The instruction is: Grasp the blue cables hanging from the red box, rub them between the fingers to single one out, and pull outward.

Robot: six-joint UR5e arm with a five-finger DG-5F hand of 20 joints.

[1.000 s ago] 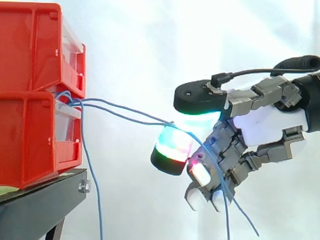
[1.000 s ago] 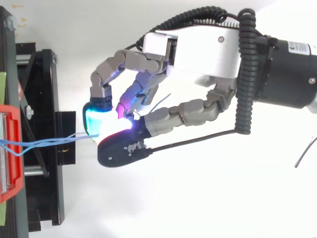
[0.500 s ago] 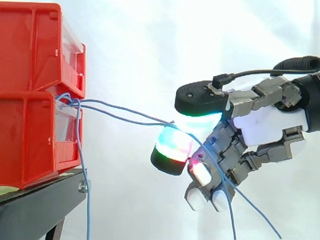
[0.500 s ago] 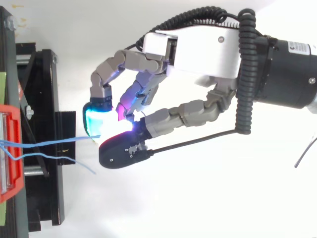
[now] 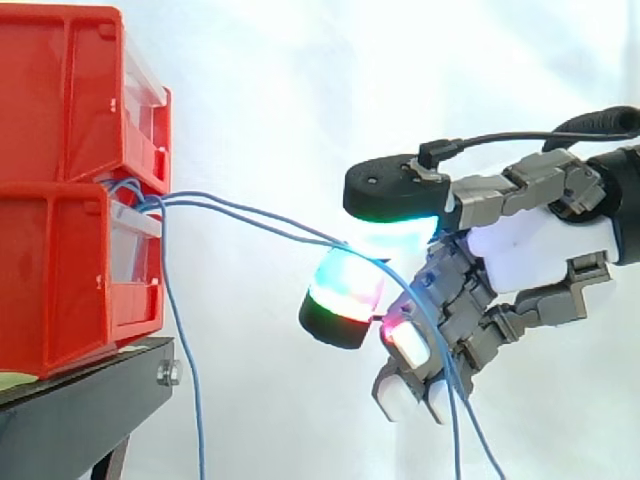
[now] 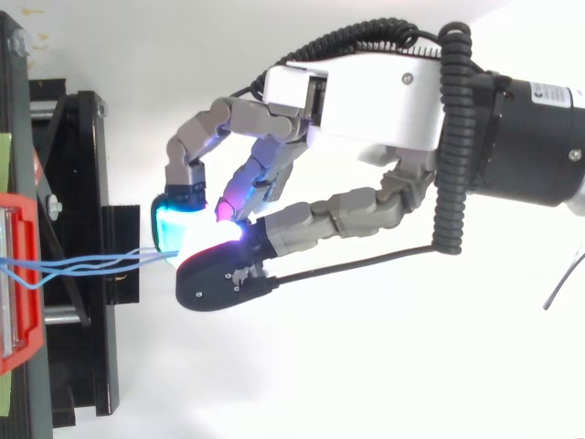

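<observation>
Two thin blue cables (image 5: 250,215) run from the front of the lower red box (image 5: 60,270) out to my hand (image 5: 520,240). They pass between the cyan-green glowing thumb pad (image 5: 395,215) and a glowing fingertip (image 5: 345,290), which pinch them. Beyond the pinch the cables drop past the other curled fingers. A third blue strand (image 5: 190,400) hangs straight down from the box. From above, the cables (image 6: 91,265) lie close together between the red box (image 6: 23,274) and the hand (image 6: 384,91).
A second red box (image 5: 70,90) is stacked on the lower one. Both rest on a black stand (image 5: 90,400) at the left. A white curtain fills the background behind the hand.
The hand has stayed in place. The strands, spread apart half a second ago, lie bunched together again, and the hanging ends have swung.
</observation>
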